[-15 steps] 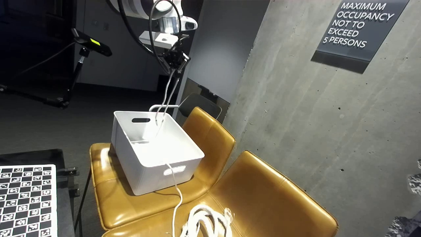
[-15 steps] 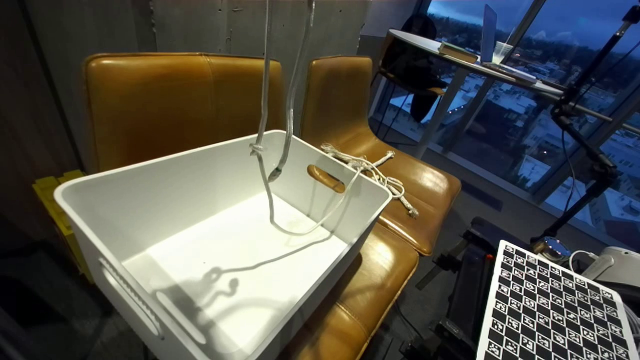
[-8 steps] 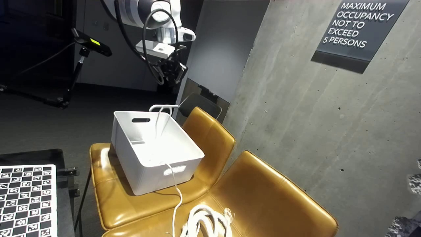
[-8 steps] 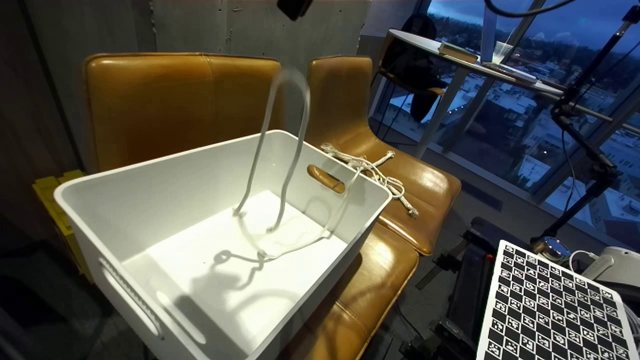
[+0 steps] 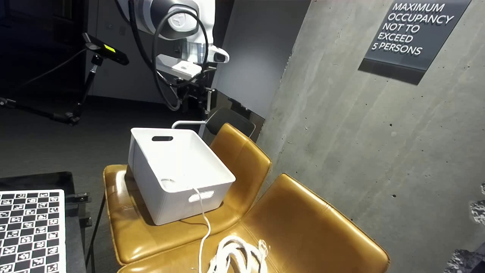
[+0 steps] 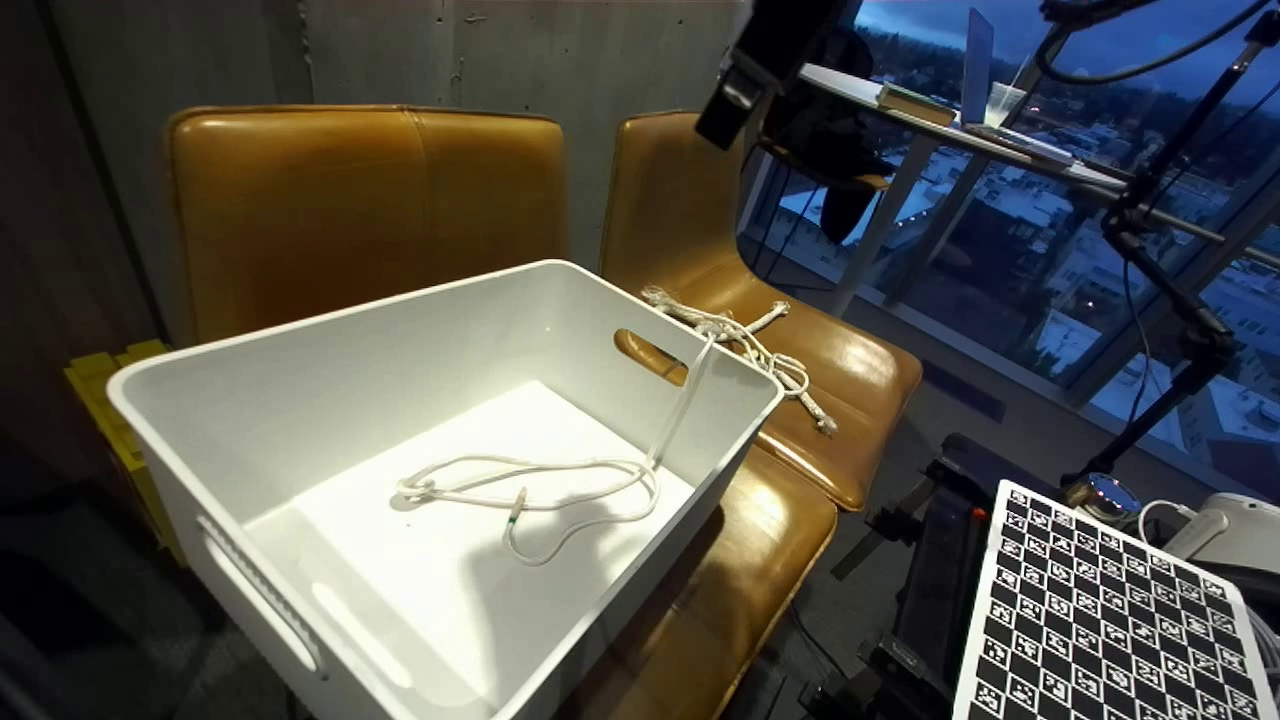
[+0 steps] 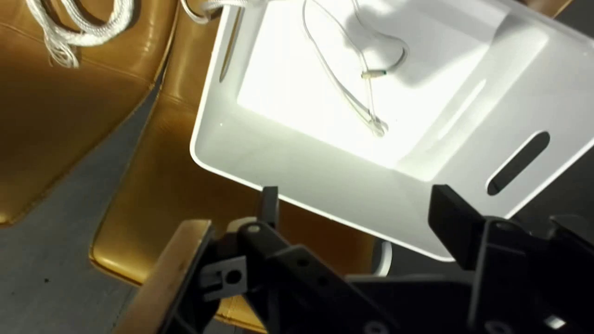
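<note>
From left to right in an exterior view, the white bin sits on a tan chair; on the bin's floor lies a white cord, its slim loop stretched left to right, knotted end at left. At right the cord crosses the rim toward a rope bundle on the neighbouring chair. The end effector, fingers spread and holding nothing, hangs high; in both exterior views the loop lies below it and to its left.
</note>
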`<action>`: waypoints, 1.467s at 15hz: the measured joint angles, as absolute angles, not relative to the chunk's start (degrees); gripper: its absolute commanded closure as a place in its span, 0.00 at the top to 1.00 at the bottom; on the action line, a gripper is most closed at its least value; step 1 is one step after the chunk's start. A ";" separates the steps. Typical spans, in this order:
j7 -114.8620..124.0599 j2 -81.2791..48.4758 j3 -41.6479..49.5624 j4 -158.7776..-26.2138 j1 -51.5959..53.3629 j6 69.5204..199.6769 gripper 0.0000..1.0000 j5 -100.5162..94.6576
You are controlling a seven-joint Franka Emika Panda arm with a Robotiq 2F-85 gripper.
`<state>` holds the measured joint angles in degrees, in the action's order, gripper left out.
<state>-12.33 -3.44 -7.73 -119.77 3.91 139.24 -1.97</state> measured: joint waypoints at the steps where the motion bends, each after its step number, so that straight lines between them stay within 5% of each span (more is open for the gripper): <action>1: -15.34 -2.41 -7.06 -120.71 3.15 137.73 1.00 -0.65; 12: -48.53 1.68 2.55 -127.48 -2.43 132.01 1.00 1.20; 22: -85.07 -6.69 4.47 -134.72 -4.32 153.34 1.00 13.47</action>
<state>-85.07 -6.69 4.47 -134.72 -4.32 153.34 13.47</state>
